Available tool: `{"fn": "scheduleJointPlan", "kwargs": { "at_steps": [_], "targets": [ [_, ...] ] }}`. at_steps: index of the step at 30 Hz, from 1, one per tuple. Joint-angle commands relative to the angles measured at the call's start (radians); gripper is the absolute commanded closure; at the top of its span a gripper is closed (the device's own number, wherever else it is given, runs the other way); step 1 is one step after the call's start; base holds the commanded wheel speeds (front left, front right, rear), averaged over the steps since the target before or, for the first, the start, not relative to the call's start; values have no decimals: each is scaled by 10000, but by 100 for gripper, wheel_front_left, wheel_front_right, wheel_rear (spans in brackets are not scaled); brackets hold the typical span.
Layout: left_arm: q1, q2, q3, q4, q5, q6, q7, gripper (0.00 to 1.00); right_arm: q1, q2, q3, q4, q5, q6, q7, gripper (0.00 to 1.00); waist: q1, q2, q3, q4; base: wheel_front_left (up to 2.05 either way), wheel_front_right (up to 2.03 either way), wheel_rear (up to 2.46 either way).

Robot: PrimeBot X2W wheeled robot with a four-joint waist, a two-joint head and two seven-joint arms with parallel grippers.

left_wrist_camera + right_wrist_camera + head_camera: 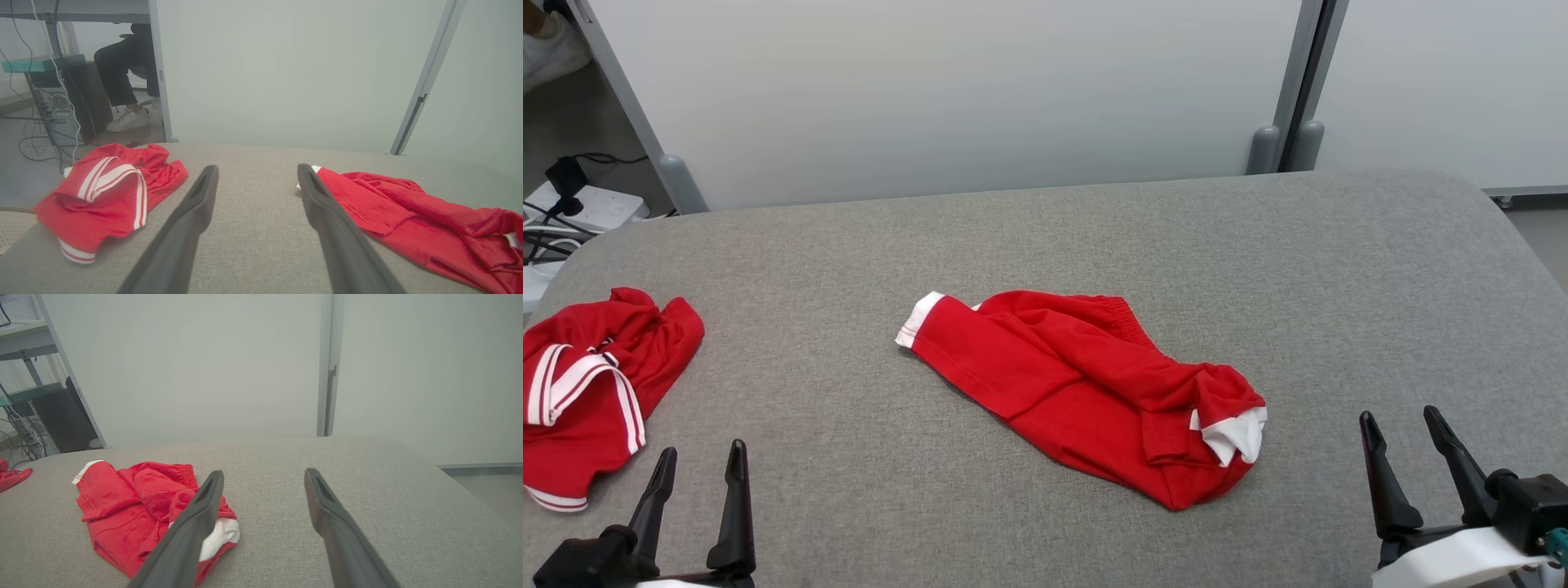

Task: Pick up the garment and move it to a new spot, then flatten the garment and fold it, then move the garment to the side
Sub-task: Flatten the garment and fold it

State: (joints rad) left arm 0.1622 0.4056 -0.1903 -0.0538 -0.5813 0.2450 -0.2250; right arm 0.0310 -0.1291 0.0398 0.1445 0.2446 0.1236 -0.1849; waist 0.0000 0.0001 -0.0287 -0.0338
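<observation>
A crumpled red garment (1086, 388) with white cuffs lies in the middle of the grey padded table (1045, 237). It looks like a pair of shorts with an elastic waistband. The left wrist view has the garment (412, 220) at the right, and the right wrist view has it (139, 510) at the lower left. My left gripper (701, 461) stands open at the near left edge, well left of the garment, with nothing between its fingers. Equally bare, my right gripper (1405, 429) is open at the near right, a short way right of the garment.
A second red garment (588, 384) with white stripes lies bunched at the table's left edge. White partition panels (964, 90) stand behind the table. Cables and a power strip (588, 208) lie on the floor at the far left, where a person's legs (122, 77) show.
</observation>
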Motion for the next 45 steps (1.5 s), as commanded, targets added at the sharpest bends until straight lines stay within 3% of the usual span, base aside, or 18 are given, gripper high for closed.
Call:
{"fn": "scheduleJointPlan", "kwargs": {
  "at_steps": [1, 17, 24, 29, 33, 37, 45],
  "targets": [
    [-268, 230, 430, -191, 27, 83, -39, 0, -184, -117, 171, -301, -57, 71, 24, 0, 0, -1, 8, 0, 0, 0, 0],
    [-1060, 185, -486, -708, 391, 66, 773, 0, -234, -207, 136, -440, -9, 71, 102, 0, 0, -1, 26, -2, 0, 0, 0],
    [-2290, -531, -2452, -521, 597, -1006, 1757, 0, -312, -244, 149, -621, -16, 71, 162, 0, 0, -1, 316, -200, 0, 0, 0],
    [-3596, -1701, -3909, 882, 375, -2256, 2244, 0, -504, -243, 165, -871, -36, 71, 175, 0, 0, -1, 965, -504, 0, 0, 0],
    [-4626, -2539, -4585, 2428, 193, -3000, 2550, 0, -701, -265, 149, -1006, -51, 71, 166, 0, 0, -1, 1528, -856, 0, 0, 0],
    [-5575, -3082, -5014, 3914, 52, -3394, 2585, 0, -945, -226, 189, -1044, -11, 71, 77, 0, 0, -1, 2066, -1287, 0, 0, 0],
    [-6951, -3426, -5511, 6011, -92, -3635, 2211, 0, -1366, -116, 300, -832, 126, 71, -201, 0, 0, -1, 2787, -2027, 0, 0, 0]
  ]
}}
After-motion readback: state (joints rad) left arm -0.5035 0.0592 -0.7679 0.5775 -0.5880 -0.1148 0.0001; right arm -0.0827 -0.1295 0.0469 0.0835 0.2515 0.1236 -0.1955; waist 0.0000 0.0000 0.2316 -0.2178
